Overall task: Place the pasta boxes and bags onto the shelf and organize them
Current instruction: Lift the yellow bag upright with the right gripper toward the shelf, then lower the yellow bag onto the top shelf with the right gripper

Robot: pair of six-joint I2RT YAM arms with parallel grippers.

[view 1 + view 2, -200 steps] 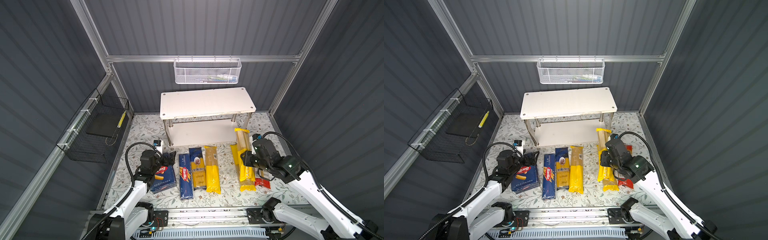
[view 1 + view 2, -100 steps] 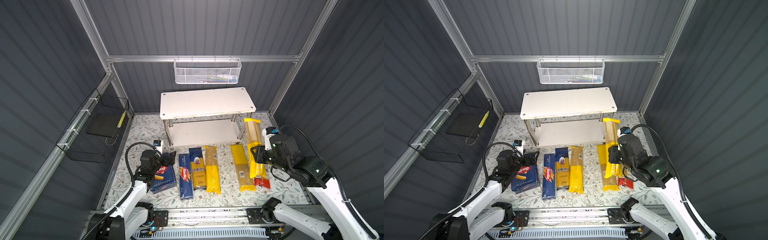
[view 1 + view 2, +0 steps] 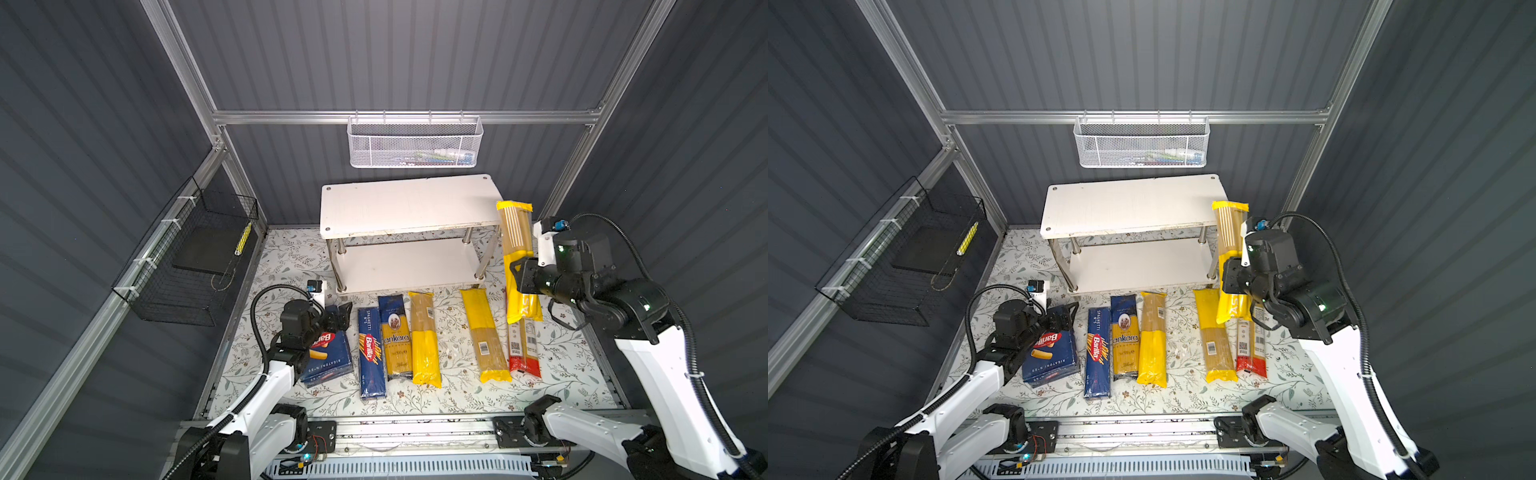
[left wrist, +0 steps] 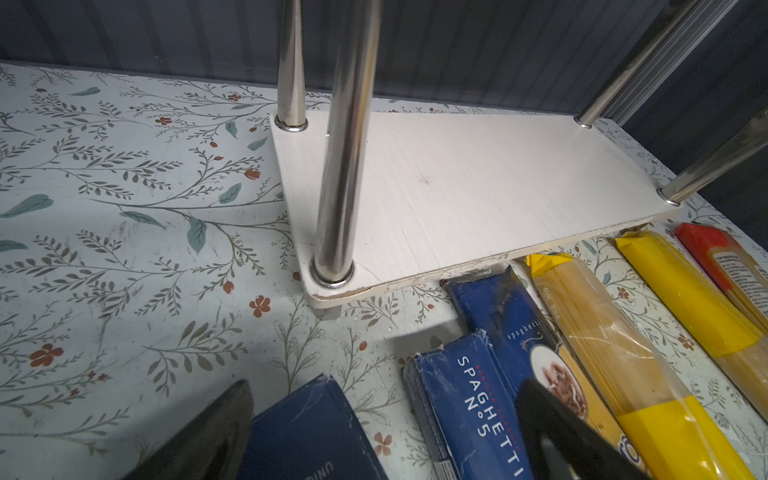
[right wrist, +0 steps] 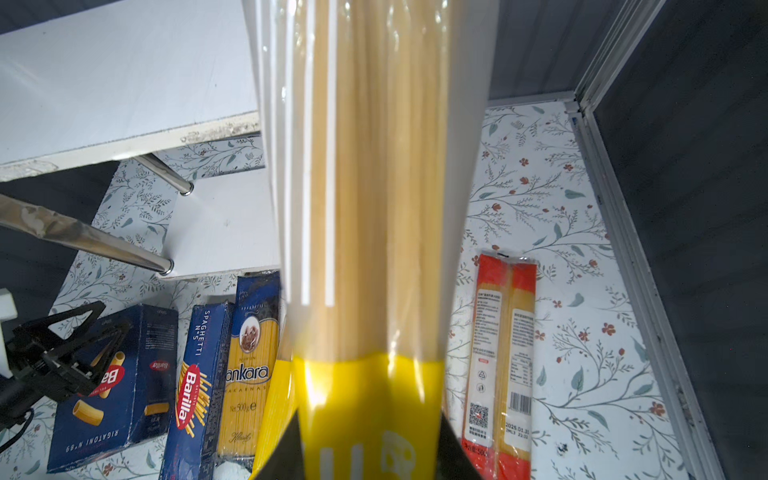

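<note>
My right gripper (image 3: pixel 521 279) (image 5: pixel 370 451) is shut on a yellow-and-clear spaghetti bag (image 3: pixel 516 245) (image 3: pixel 1230 241) (image 5: pixel 365 208), held off the table. The bag's far end reaches beside the right end of the white shelf (image 3: pixel 407 203) (image 3: pixel 1129 203). Both shelf tiers are bare. My left gripper (image 3: pixel 338 315) (image 4: pixel 382 440) hangs open over the far end of the rigatoni box (image 3: pixel 328 359) (image 4: pixel 307 436). In a row on the table lie the spaghetti box (image 3: pixel 371 353), the ankara bag (image 3: pixel 397 338), two yellow bags (image 3: pixel 424 340) (image 3: pixel 484 332) and a red bag (image 3: pixel 524 349).
A white mesh basket (image 3: pixel 415 141) hangs on the back wall above the shelf. A black wire basket (image 3: pixel 195 257) hangs on the left wall. The right wall stands close behind my right arm. A metal rail (image 3: pixel 407 432) runs along the table's front.
My right gripper has lifted the yellow-and-clear bag off the table and carried it right and back, beside the shelf's right end. The left arm has not moved.
</note>
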